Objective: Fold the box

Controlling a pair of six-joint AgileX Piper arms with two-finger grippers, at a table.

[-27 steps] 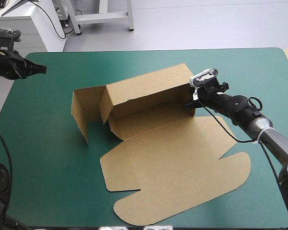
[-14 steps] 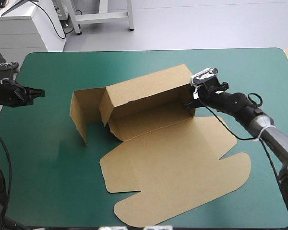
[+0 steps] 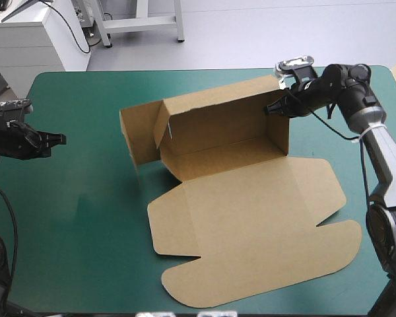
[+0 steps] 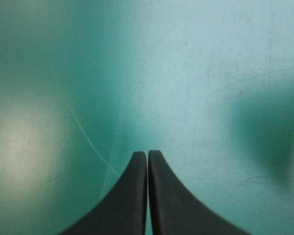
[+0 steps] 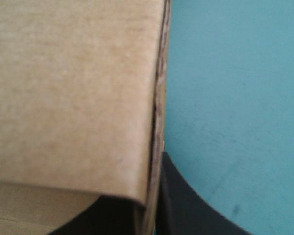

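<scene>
The brown box (image 3: 251,218) lies mid-worktop (image 3: 86,218). Its far wall and left end flap stand raised, and the large lid panel lies flat toward the near edge. The right gripper (image 3: 272,109) has its jaws clamped on the far wall's right end. The left gripper (image 3: 59,139), its jaws pressed together and empty, hovers near the left edge, well apart from the box.

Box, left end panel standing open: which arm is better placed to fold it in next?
Left, probably. The left gripper is shut on nothing over the bare teal-green cover, facing the box on that open end. The right gripper is shut on the box's far right corner, holding that wall.
</scene>
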